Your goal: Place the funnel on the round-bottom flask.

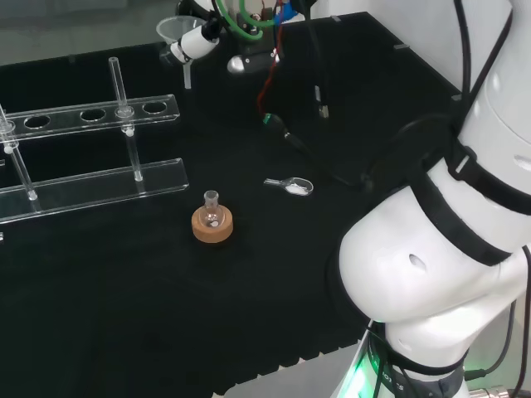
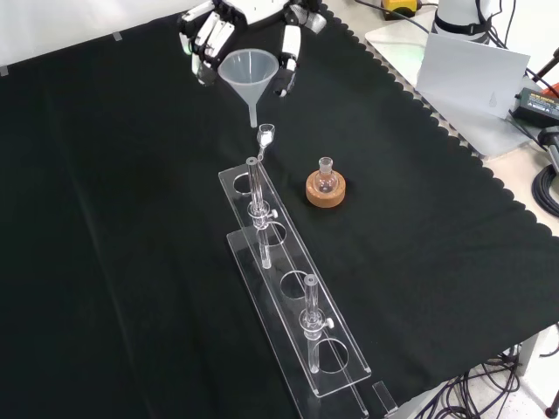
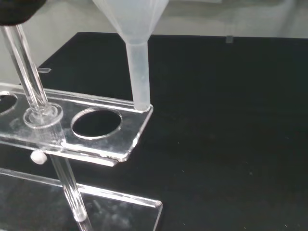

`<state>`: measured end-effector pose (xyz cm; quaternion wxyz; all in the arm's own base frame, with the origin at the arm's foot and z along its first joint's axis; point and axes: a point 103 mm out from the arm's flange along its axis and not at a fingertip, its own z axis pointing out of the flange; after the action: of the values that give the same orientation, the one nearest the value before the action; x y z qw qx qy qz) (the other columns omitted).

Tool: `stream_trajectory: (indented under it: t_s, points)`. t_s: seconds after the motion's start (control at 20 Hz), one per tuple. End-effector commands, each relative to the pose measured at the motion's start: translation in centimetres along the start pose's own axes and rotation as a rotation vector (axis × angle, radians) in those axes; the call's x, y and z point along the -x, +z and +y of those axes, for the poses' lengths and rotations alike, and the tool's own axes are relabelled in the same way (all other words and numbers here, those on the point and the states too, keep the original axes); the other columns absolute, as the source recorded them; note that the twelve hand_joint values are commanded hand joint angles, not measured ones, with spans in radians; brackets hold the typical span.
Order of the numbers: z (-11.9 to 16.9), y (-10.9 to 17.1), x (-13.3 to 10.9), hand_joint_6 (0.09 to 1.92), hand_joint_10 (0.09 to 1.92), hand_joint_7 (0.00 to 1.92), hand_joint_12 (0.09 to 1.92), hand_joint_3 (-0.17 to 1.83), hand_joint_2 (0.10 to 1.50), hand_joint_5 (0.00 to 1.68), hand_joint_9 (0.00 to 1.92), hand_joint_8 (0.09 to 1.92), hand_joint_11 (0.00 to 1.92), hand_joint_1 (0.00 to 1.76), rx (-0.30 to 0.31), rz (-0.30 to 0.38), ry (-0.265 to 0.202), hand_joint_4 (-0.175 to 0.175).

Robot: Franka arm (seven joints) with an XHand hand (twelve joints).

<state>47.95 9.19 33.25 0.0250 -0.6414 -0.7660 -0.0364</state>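
A clear funnel [image 2: 250,76] hangs spout-down above the cloth [image 2: 113,218], held at its rim by the hand [image 2: 249,19], whose fingers [image 2: 214,37] seem to curl around it. The flask [image 2: 326,175] stands upright on a cork ring [image 2: 325,191], apart from the funnel, beside a clear tube rack [image 2: 301,319].

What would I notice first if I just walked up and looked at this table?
Probably the black and white hand at the far edge of the black cloth in the front view, holding a clear funnel up in the air. Next, the long clear test-tube rack running down the middle of the cloth. Beside it, to its right in the front view, sits a tiny round-bottom flask on a cork ring.
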Motion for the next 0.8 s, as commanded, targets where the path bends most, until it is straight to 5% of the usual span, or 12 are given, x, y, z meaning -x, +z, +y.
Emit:
stream_trajectory:
  t_s: [0.05,0.8]
  points:
    - [-3.1,0.0,0.9,0.18,0.53,0.88,1.41,0.04,0.79,0.65,0.61,0.53,0.0,0.74,0.001,-0.029,0.067,-0.039]
    - [-11.0,2.3,0.7,0.19,0.53,0.88,1.41,0.04,0.79,0.64,0.6,0.53,0.0,0.74,0.003,0.028,0.158,-0.041]
